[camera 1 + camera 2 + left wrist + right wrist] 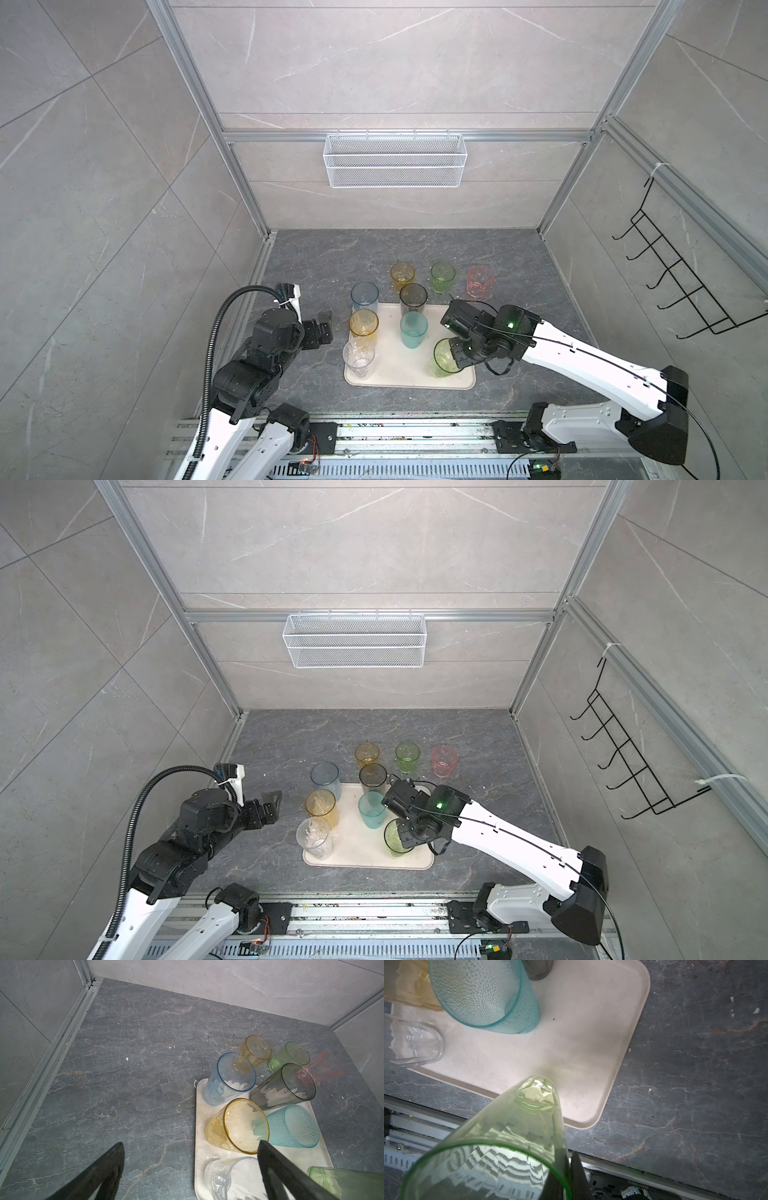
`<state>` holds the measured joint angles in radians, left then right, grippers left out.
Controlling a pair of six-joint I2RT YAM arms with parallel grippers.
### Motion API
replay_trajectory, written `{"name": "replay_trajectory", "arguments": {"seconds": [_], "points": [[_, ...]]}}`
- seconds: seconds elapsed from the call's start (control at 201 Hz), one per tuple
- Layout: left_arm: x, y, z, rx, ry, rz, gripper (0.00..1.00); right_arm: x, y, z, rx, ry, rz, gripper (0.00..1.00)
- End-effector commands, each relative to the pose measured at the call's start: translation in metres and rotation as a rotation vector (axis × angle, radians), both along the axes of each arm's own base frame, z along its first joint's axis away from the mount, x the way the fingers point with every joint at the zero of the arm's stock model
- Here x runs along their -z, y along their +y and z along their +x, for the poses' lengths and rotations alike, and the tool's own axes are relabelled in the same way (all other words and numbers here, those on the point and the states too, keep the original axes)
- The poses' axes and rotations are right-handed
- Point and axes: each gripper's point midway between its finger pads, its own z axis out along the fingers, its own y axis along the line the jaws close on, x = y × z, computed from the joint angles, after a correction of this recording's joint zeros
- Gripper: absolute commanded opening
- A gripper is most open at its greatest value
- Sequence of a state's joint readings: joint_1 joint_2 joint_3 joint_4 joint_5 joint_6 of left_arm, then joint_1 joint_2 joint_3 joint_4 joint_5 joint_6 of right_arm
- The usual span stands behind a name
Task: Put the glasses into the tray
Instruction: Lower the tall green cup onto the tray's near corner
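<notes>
The cream tray (399,368) lies mid-table. My right gripper (457,355) is shut on the rim of a tall green glass (442,358), one finger inside and one outside (568,1174). The glass (512,1126) tilts with its base over the tray's (581,1043) near right part. Blue (365,295), grey (413,299), amber (363,326), teal (413,330) and clear (358,357) glasses stand on the tray. A short amber (402,275), a short green (442,276) and a pink glass (481,280) stand on the table behind it. My left gripper (324,328) hangs open and empty left of the tray.
A white wire-mesh basket (395,166) hangs on the back wall. A black hook rack (681,274) hangs on the right wall. Bare dark stone table (135,1064) spreads left of the tray, and aluminium rails (374,436) run along the near edge.
</notes>
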<state>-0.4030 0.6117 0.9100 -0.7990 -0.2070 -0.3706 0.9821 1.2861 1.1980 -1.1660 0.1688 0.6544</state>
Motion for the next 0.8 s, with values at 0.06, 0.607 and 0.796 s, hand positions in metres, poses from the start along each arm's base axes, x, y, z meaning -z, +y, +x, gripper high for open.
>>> {"name": "replay_trajectory", "arguments": {"seconds": [0.06,0.607,0.796], "points": [[-0.007,0.001,0.003,-0.016,-0.029,-0.023,1.00,-0.005,0.023,0.005,0.005,-0.035,0.038,0.00],[-0.007,0.001,0.003,-0.017,-0.029,-0.023,1.00,0.008,0.066,0.007,-0.026,-0.013,0.068,0.00],[-0.006,0.001,0.003,-0.018,-0.029,-0.025,1.00,0.013,0.075,0.007,-0.034,-0.011,0.053,0.00]]}}
